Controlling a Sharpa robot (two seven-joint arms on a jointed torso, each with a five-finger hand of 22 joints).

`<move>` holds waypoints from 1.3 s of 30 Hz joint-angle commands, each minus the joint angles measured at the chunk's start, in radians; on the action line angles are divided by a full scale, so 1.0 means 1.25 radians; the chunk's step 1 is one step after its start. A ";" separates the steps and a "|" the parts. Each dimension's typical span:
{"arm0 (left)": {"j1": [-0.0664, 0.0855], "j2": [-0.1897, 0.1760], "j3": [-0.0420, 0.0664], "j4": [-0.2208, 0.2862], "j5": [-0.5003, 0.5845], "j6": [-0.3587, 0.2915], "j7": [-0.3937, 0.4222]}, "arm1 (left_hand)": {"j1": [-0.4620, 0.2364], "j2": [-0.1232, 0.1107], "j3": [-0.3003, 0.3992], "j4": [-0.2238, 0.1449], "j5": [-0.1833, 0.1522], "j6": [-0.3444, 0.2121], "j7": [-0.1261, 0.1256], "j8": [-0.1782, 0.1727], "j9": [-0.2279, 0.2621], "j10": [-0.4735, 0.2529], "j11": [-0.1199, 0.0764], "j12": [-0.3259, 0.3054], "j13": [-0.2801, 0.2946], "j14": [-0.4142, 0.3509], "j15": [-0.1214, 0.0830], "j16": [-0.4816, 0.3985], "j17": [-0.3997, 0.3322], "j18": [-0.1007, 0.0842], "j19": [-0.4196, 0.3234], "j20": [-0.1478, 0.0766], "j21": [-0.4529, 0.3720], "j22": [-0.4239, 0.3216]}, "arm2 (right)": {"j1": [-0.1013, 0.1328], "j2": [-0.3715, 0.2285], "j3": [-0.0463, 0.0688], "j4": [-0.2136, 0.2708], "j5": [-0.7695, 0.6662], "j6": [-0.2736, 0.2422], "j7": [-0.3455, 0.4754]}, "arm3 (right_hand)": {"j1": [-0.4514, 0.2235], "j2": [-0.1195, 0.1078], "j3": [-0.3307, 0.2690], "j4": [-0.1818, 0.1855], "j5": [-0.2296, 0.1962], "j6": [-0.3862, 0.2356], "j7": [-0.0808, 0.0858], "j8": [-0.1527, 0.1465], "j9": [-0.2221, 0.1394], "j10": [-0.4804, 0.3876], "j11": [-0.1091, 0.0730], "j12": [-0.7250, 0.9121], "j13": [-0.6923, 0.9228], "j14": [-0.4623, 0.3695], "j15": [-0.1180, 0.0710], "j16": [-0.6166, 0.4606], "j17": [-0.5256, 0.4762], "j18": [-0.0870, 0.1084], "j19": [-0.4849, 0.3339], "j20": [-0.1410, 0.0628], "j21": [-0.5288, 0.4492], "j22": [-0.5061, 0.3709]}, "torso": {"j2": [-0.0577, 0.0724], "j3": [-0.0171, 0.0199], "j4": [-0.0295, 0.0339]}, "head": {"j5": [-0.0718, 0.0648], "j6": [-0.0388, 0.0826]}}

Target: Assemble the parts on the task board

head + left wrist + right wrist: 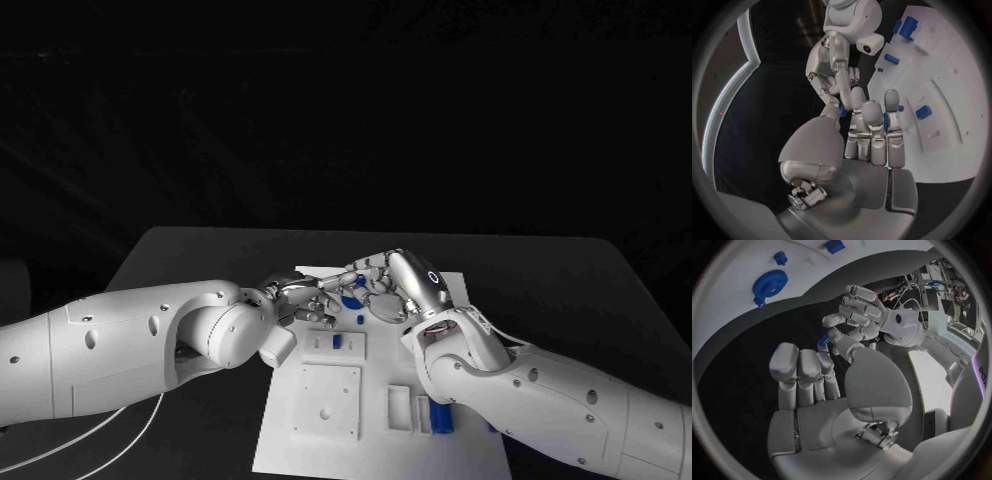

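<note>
Head view showed a small blue part (351,296) held up between the two hands, above the far end of the white task board (325,445), which lay lengthwise on the black counter (577,280). The part sat where the fingertips of both hands met, so it lay straight ahead of each hand, at the tips rather than in a palm. In the right wrist view the part (823,341) appeared as a short slanted blue piece between the right hand's (817,390) own thumb and fingertips, with the left hand's fingertips close by. In the left wrist view a sliver of blue (842,113) showed between the left hand (854,145) and the fingertips of the right hand (832,70). Which hand carried the weight could not be told for certain; both seemed closed narrowly on the piece. The left hand (300,297) and right hand (389,285) were about equally near it. A blue gear (770,284) and other blue parts (441,418) stood on the board. Part of some lettering was visible at the right edge of the right wrist view.
</note>
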 commanded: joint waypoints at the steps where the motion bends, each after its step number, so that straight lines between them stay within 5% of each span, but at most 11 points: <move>1: 0.000 -0.001 0.001 0.001 -0.004 0.014 0.004 | -0.001 -0.008 -0.001 0.006 -0.004 -0.008 0.001 -0.002 -0.001 0.031 0.008 -0.004 0.002 0.000 0.005 -0.003 -0.001 -0.003 -0.004 -0.001 0.003 0.004 | -0.001 -0.003 0.000 0.003 0.003 0.016 0.005 | 0.008 0.014 0.003 -0.004 0.005 0.020 -0.010 0.005 0.006 0.007 -0.001 0.002 0.000 0.003 -0.005 0.000 0.001 -0.012 0.013 -0.005 0.001 0.094 | 0.000 -0.0002 -0.0002 | 0.000 -0.002; 16: 0.000 -0.008 0.001 -0.007 -0.002 0.016 0.023 | -0.020 -0.050 0.020 0.028 0.007 -0.022 0.005 -0.001 0.000 0.029 0.012 -0.023 0.002 -0.003 0.008 -0.004 -0.004 -0.001 -0.007 0.002 0.003 0.001 | -0.010 -0.022 0.000 0.026 0.019 0.039 0.019 | 0.007 0.015 0.002 -0.005 0.005 0.020 -0.010 0.005 0.006 0.007 -0.001 0.001 0.003 0.003 -0.005 -0.001 0.001 -0.012 0.012 -0.005 0.002 0.094 | 0.000 0.0003 -0.0001 | 0.000 -0.004; 23: 0.000 -0.009 0.001 -0.009 -0.002 0.018 0.025 | -0.012 -0.018 0.008 -0.001 0.030 -0.017 0.005 -0.001 0.000 0.029 0.012 -0.029 0.000 -0.005 0.008 -0.003 -0.005 -0.001 -0.008 0.002 0.003 0.001 | -0.012 -0.026 0.000 0.032 0.020 0.045 0.022 | 0.006 0.016 0.001 -0.007 0.005 0.019 -0.010 0.005 0.006 0.007 0.000 0.000 0.005 0.003 -0.005 -0.002 0.001 -0.012 0.012 -0.005 0.001 0.093 | 0.000 0.0000 0.0003 | 0.000 -0.005; 30: 0.000 -0.010 0.001 -0.011 -0.006 0.022 0.023 | 0.042 0.033 0.001 -0.046 0.110 -0.008 0.001 -0.001 -0.001 0.028 0.009 -0.033 -0.001 -0.005 0.006 -0.002 -0.004 -0.002 -0.009 0.001 0.004 0.001 | -0.014 -0.028 0.000 0.035 0.021 0.047 0.024 | 0.006 0.016 0.001 -0.007 0.005 0.019 -0.010 0.005 0.006 0.007 0.000 0.000 0.005 0.003 -0.005 -0.002 0.001 -0.012 0.012 -0.005 0.001 0.093 | 0.000 -0.0002 0.0003 | -0.001 -0.006; 39: 0.000 -0.010 0.001 -0.011 -0.018 0.030 0.017 | 0.089 0.059 -0.002 -0.089 0.143 0.009 -0.006 -0.002 -0.001 0.028 0.006 -0.035 -0.001 -0.007 0.003 0.000 -0.004 -0.005 -0.011 -0.002 0.006 0.003 | -0.014 -0.027 0.000 0.035 0.024 0.052 0.028 | 0.006 0.016 0.001 -0.007 0.005 0.019 -0.010 0.005 0.006 0.007 0.000 -0.001 0.005 0.003 -0.005 -0.003 0.001 -0.012 0.012 -0.005 0.001 0.093 | 0.000 -0.0005 0.0002 | -0.002 -0.006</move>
